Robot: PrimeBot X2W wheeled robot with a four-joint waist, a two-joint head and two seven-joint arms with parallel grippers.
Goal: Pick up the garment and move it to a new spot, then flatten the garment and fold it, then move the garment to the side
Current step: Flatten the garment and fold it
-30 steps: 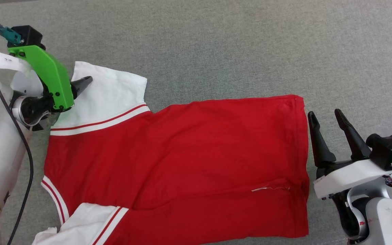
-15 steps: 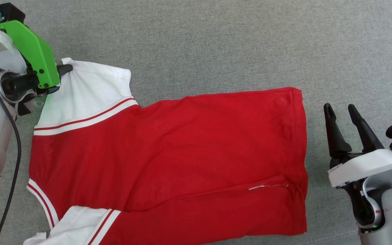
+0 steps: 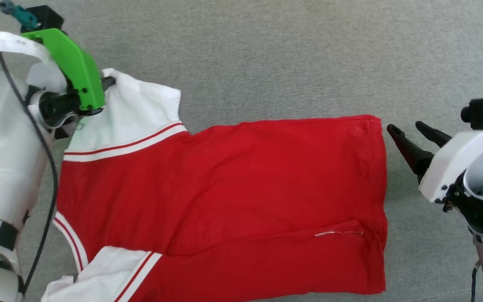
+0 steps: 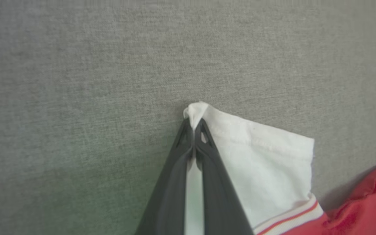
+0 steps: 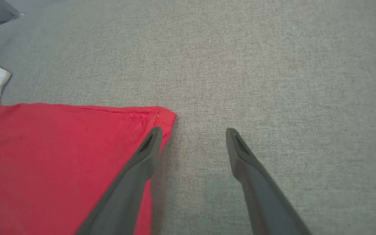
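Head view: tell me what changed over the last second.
The left tool shut on the white sleeve corner of the garment, bunching it. The right tool stayed open beside the red hem, holding nothing; the garment still lies spread on the grey surface.

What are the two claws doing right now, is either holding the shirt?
Left gripper: closed, pinching a corner of the garment's white sleeve.
Right gripper: open, holding nothing, next to the red hem.

Garment [image 3: 224, 188]: soft matt cloth. Grey surface [image 3: 287, 58]: coarse woven fabric, matt, slightly rough.
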